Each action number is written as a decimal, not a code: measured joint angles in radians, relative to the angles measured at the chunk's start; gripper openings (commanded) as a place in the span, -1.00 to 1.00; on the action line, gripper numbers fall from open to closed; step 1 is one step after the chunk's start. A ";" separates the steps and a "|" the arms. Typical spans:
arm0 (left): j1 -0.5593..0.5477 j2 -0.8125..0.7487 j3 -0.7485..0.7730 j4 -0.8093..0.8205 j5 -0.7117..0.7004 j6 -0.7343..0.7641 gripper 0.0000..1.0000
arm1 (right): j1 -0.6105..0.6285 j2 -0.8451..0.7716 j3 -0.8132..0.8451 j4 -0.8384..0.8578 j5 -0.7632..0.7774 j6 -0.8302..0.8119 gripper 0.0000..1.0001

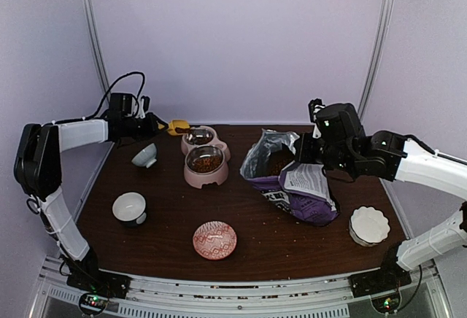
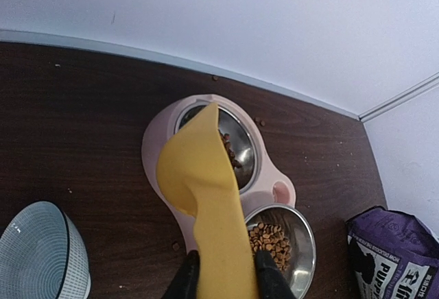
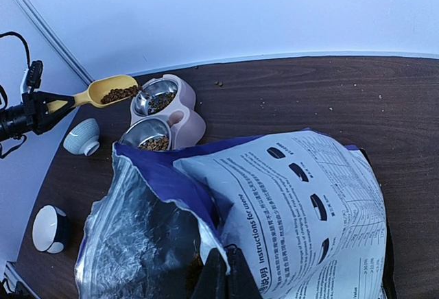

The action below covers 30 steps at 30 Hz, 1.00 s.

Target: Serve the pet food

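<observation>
My left gripper (image 1: 152,125) is shut on the handle of a yellow scoop (image 1: 177,125). The scoop holds brown kibble (image 3: 121,94) and hangs beside the far steel bowl (image 1: 198,138) of a pink double feeder (image 1: 188,179). In the left wrist view the scoop (image 2: 199,182) shows its underside over that bowl (image 2: 240,145), which holds a few pellets. The near bowl (image 2: 278,241) holds a pile of kibble. My right gripper (image 3: 223,275) is shut on the open rim of the purple pet food bag (image 1: 295,187), which leans at centre right.
A striped grey-blue bowl (image 1: 144,155) lies on its side left of the feeder. A white-and-dark bowl (image 1: 129,207) is at front left, a red patterned dish (image 1: 214,239) at front centre, a white scalloped dish (image 1: 368,225) at front right. Loose pellets lie on the table.
</observation>
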 measured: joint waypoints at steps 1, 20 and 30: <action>-0.001 0.000 0.008 -0.011 -0.004 0.009 -1.00 | 0.000 0.000 0.000 0.000 -0.002 0.000 -1.00; -0.128 -0.003 0.124 -0.225 -0.226 0.252 -1.00 | 0.000 0.001 0.000 0.001 -0.003 0.000 -1.00; -0.163 -0.018 0.146 -0.280 -0.312 0.330 -1.00 | 0.000 0.001 0.000 0.001 -0.004 0.000 -1.00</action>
